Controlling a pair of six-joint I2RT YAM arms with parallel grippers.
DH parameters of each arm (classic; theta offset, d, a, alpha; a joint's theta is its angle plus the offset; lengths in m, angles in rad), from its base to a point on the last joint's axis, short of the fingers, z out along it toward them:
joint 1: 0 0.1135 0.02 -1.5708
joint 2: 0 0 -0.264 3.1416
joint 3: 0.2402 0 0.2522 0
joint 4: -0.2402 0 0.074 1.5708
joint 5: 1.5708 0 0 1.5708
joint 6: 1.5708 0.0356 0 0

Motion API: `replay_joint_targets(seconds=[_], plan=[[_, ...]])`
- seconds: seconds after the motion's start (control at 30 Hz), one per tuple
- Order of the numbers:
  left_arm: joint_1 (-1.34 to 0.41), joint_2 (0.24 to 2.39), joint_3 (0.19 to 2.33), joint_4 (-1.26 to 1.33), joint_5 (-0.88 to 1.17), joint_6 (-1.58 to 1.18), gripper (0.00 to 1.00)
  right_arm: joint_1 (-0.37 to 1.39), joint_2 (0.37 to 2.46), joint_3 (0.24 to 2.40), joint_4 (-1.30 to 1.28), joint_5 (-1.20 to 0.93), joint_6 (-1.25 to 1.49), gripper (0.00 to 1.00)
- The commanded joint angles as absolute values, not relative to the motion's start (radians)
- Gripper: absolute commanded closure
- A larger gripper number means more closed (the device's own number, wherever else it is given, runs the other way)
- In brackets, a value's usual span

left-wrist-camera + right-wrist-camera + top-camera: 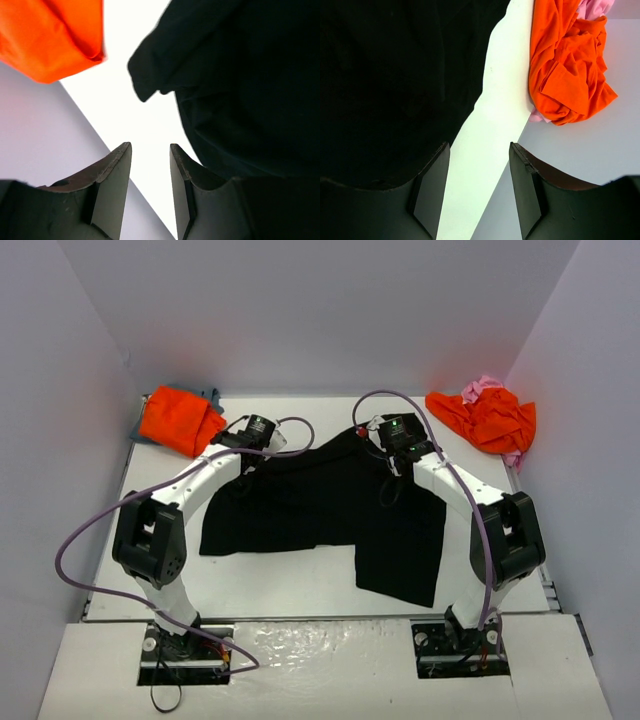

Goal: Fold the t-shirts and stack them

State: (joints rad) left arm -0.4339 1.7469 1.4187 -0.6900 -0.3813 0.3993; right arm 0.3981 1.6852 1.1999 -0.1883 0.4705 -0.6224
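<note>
A black t-shirt [320,505] lies spread across the middle of the white table, with one part reaching toward the front right. My left gripper [255,435] is open and empty at the shirt's back left corner. In the left wrist view its gap [150,152] is over bare table, with the black shirt [240,75] just to the right. My right gripper [392,437] is open and empty at the shirt's back right edge. In the right wrist view its gap [479,150] is over bare table, with the black shirt [395,75] to the left.
A folded orange shirt [180,420] lies on a blue-grey one [212,397] at the back left; the orange also shows in the left wrist view [50,35]. A crumpled orange shirt [492,420] lies on a pink one [484,388] at the back right. Walls enclose three sides.
</note>
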Motion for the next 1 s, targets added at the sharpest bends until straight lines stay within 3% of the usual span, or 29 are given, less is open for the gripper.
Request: replay_joint_targets(seconds=[0.0,0.57,0.63,0.7,0.87,0.97], plan=[[-0.420,1.767,1.470,-0.592,-0.518,0.466,0.67,0.391,1.635,1.200,-0.146,0.506,-0.587,0.52],[-0.288,1.956,1.525,-0.527,-0.440,0.543,0.74,0.398,1.634,1.219,-0.150,0.524,-0.578,0.52],[-0.283,1.982,1.549,-0.530,-0.451,0.546,0.81,0.404,1.638,1.224,-0.153,0.527,-0.578,0.52],[-0.276,2.007,1.568,-0.531,-0.450,0.549,0.99,0.411,1.635,1.226,-0.156,0.532,-0.577,0.52],[-0.270,2.055,1.644,-0.559,-0.439,0.546,1.00,0.429,1.614,1.221,-0.166,0.501,-0.578,0.55],[-0.270,2.073,1.675,-0.572,-0.431,0.546,1.00,0.466,1.574,1.211,-0.206,0.371,-0.575,0.58]])
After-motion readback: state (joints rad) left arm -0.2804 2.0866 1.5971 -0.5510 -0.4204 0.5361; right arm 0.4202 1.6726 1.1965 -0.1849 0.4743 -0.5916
